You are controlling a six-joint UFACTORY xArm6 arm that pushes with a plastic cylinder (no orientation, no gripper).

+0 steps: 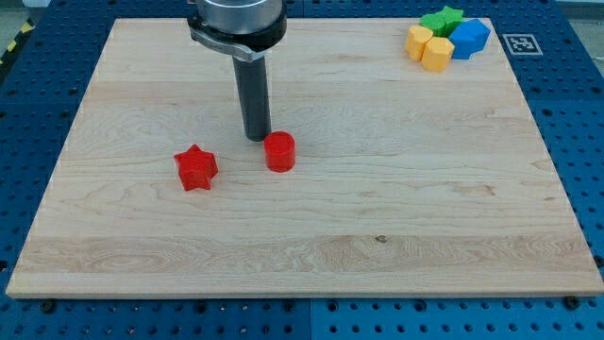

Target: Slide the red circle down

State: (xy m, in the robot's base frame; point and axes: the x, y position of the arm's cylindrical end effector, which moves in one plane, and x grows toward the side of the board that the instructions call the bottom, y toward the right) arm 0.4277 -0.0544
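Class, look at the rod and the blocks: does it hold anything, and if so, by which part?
Nothing is held. My tip has no means of gripping; it stands just at the upper left of the red circle, close beside it, ready only to push.

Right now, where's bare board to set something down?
Free: the whole strip below the red star and red circle, and the view's right half under the corner cluster. Crowded: top right, where the yellow, green and blue blocks bunch. My tip sits just above-left of the circle.
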